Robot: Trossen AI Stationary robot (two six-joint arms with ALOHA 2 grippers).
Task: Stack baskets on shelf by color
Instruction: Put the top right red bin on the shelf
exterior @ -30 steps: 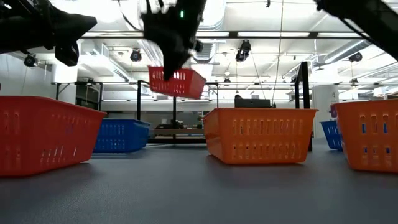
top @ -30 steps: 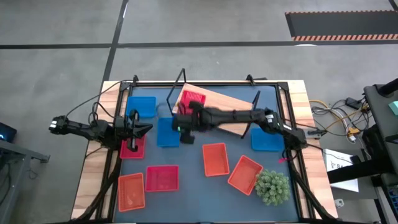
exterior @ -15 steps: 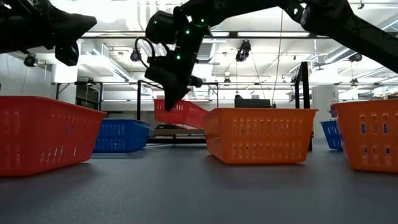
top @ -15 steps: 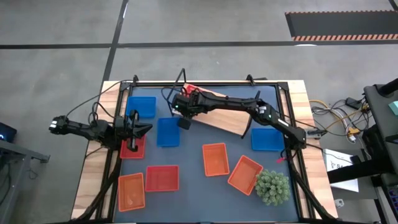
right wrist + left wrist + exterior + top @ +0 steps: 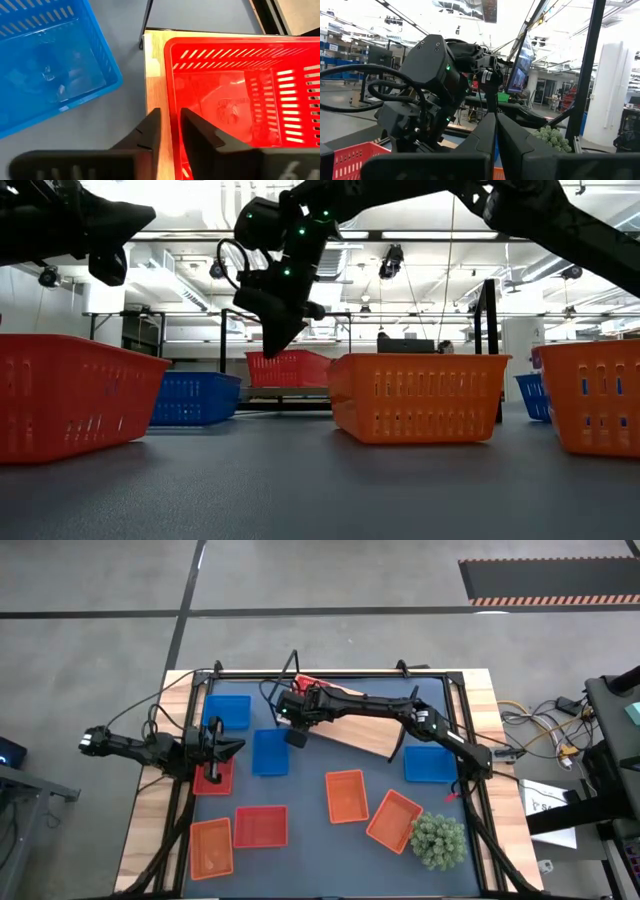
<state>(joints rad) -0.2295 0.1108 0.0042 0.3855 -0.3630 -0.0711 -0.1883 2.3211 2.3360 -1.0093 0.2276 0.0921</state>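
Note:
My right gripper (image 5: pixel 302 700) reaches across the wooden shelf (image 5: pixel 365 725) to its far left end. Its fingers (image 5: pixel 150 132) straddle the near wall of a red basket (image 5: pixel 240 100), starting to open. That basket sits level on the shelf (image 5: pixel 152 75) and shows under the gripper (image 5: pixel 272 345) in the low view (image 5: pixel 295 370). In the high view the arm hides most of it (image 5: pixel 312 686). My left gripper (image 5: pixel 226 747) is shut and empty above another red basket (image 5: pixel 212 777).
Blue baskets (image 5: pixel 227 710) (image 5: pixel 270 752) (image 5: pixel 431 763), a red one (image 5: pixel 261 826) and orange ones (image 5: pixel 211 847) (image 5: pixel 346 796) (image 5: pixel 393 821) lie on the dark-blue tabletop. A green spiky plant (image 5: pixel 437 840) stands at the front right.
The right arm lowered the red basket onto the shelf's far left end. The basket went from tilted to level. The left arm has not moved.

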